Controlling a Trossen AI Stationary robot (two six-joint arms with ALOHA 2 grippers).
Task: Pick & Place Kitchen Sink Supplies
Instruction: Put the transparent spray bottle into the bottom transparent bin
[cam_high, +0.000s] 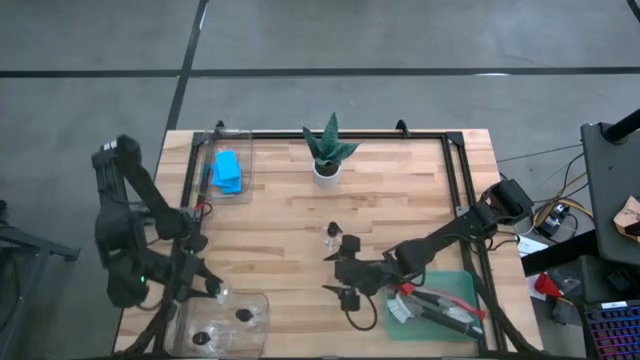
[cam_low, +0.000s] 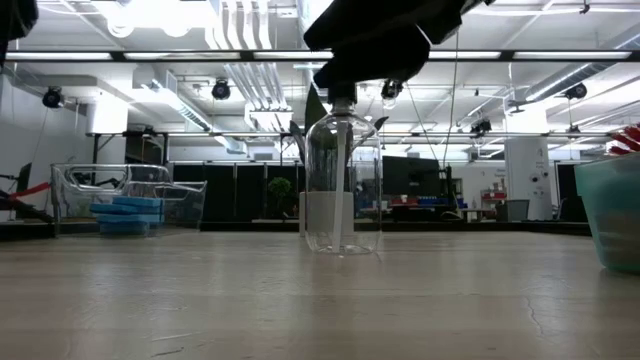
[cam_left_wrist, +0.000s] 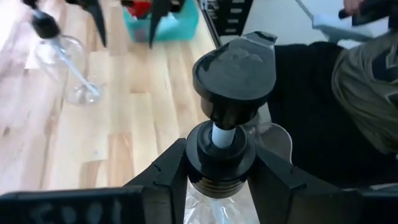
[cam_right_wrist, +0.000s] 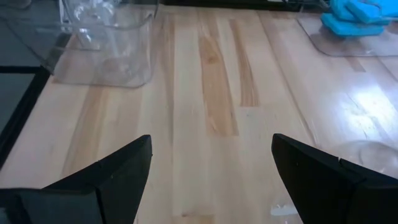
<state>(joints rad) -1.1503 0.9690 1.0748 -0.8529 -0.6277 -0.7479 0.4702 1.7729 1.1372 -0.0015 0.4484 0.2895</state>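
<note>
The black-capped bottle sits pinched at its neck between my left gripper fingers, right above the corner of the clear bin that already holds two more bottles; its body is cut off below my jaws. A second bottle stands upright on the table, just ahead of my right gripper, whose jaws are spread wide with nothing between them. Behind those fingers, brushes lie in the green tray. Blue sponges rest in the far bin, well apart from both jaws.
</note>
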